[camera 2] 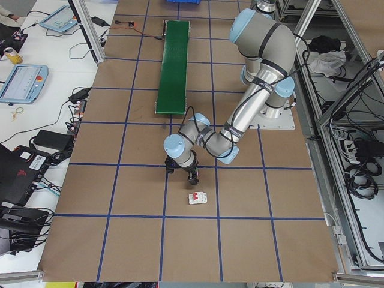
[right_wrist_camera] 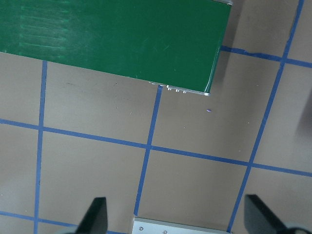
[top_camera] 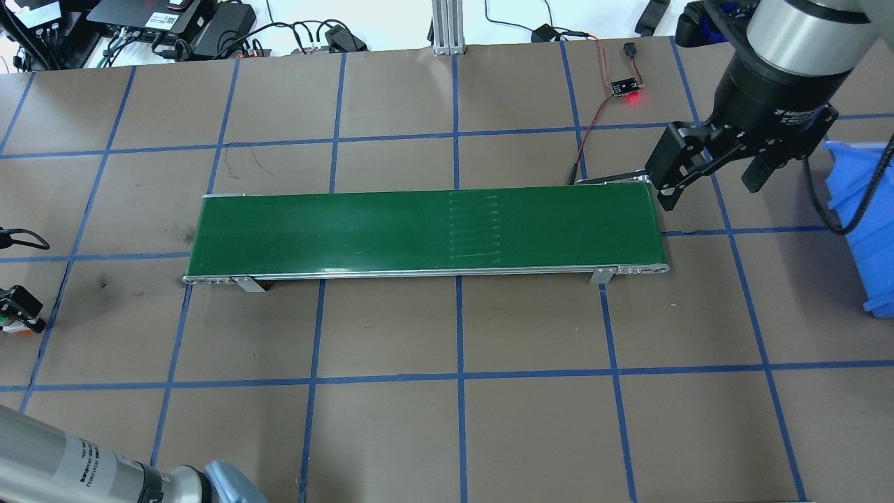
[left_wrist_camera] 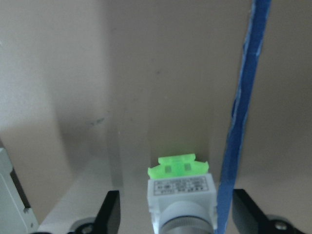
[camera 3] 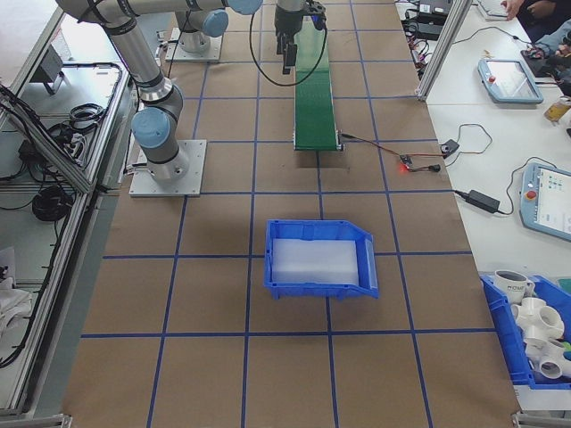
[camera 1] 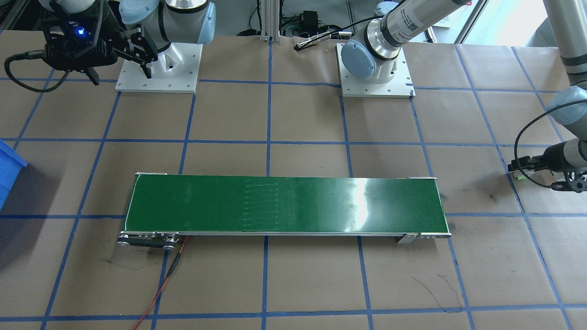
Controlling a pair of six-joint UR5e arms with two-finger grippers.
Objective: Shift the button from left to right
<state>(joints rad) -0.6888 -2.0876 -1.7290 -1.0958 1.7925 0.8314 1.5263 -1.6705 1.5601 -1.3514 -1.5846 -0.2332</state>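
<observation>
The button (left_wrist_camera: pixel 181 195) lies between the wide-spread fingers (left_wrist_camera: pixel 108 214) of the left gripper (left_wrist_camera: pixel 178 217), untouched. The right gripper (top_camera: pixel 705 183) hangs spread and empty beside the conveyor belt (top_camera: pixel 426 232) end.

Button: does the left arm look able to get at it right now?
Probably yes. In the left wrist view the button sits between the left gripper's open fingers, apart from both, with nothing in between. The blue tape line lies flat alongside it.
</observation>
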